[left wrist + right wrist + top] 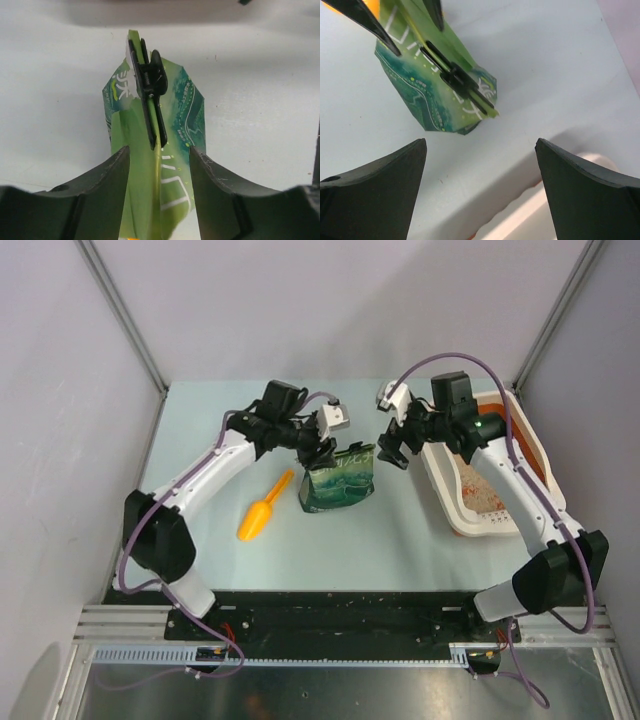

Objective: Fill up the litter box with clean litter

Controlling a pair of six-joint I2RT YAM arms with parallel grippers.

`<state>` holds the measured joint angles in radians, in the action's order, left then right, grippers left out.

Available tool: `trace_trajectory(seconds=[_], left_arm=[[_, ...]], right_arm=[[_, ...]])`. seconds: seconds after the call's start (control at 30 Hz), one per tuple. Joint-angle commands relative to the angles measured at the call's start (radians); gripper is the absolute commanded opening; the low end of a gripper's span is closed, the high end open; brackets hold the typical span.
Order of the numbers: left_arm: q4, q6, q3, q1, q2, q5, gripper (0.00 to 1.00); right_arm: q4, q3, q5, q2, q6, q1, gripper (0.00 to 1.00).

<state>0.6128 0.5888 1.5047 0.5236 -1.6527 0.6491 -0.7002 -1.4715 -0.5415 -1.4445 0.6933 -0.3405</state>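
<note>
Two grippers meet around a green bag [338,480] that stands upright in the middle of the table [200,420]. The left gripper [320,453] sits over the bag's top at its left end. In the left wrist view its fingers [112,185] are partly spread and straddle the flattened top of the bag [175,115]. The thin top edge runs up between them with a gap on each side, so nothing is pinched. A black clip [150,90] is clamped along that top edge, just beyond the fingertips.

The right gripper [392,452] hangs just to the right of the bag, between it and the litter box [478,531]. Its fingers [385,185] are spread wide with only bare table between them, touching nothing. The bag [425,95] and clip [460,82] lie ahead of it, and the white rim of the box [530,215] shows below.

The litter box lies along the right side of the table, well apart from the bag, with a patch of pale litter [482,492] on its orange floor. An orange scoop [264,508] lies on the table left of the bag.
</note>
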Motion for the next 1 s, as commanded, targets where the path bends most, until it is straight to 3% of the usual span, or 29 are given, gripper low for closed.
trace_trajectory(seconds=[0.0,0.07,0.17,0.2,0.27,0.43,0.63,0.83,0.87,0.9,0.97], left_arm=[[-0.007,0.071,0.025,0.006,-0.058,-0.016,0.54],[-0.007,0.066,0.031,0.006,-0.067,-0.003,0.48],[-0.007,0.065,0.017,0.006,-0.058,0.021,0.23],[-0.008,0.066,0.011,0.006,-0.05,0.027,0.08],[-0.007,0.135,-0.036,0.007,-0.009,0.069,0.0],[-0.015,0.403,-0.127,0.041,0.088,0.052,0.0],[-0.025,0.522,-0.155,0.029,0.131,0.04,0.0],[-0.123,0.355,-0.141,0.032,0.077,0.038,0.01],[-0.131,0.335,-0.143,0.032,0.074,0.044,0.06],[-0.139,0.316,-0.149,0.03,0.077,0.05,0.18],[-0.177,0.257,-0.176,0.032,0.096,0.058,0.32]], right_arm=[[0.038,-0.05,-0.061,-0.025,0.063,-0.012,0.98],[-0.028,-0.094,-0.103,-0.076,0.069,-0.014,1.0],[-0.196,-0.249,-0.109,-0.2,0.064,-0.025,0.97],[-0.243,-0.322,-0.121,-0.229,0.08,-0.025,0.95],[-0.301,-0.349,-0.155,-0.27,0.118,-0.025,0.89],[-0.311,-0.332,-0.236,-0.245,0.138,-0.025,0.83],[-0.302,-0.244,-0.282,-0.156,0.218,-0.032,0.81],[-0.268,-0.167,-0.213,-0.122,0.253,-0.087,0.82],[-0.237,-0.156,-0.192,-0.12,0.25,-0.109,0.81],[-0.214,-0.126,-0.163,-0.113,0.23,-0.114,0.81],[-0.126,-0.087,-0.155,-0.091,0.206,-0.114,0.79]])
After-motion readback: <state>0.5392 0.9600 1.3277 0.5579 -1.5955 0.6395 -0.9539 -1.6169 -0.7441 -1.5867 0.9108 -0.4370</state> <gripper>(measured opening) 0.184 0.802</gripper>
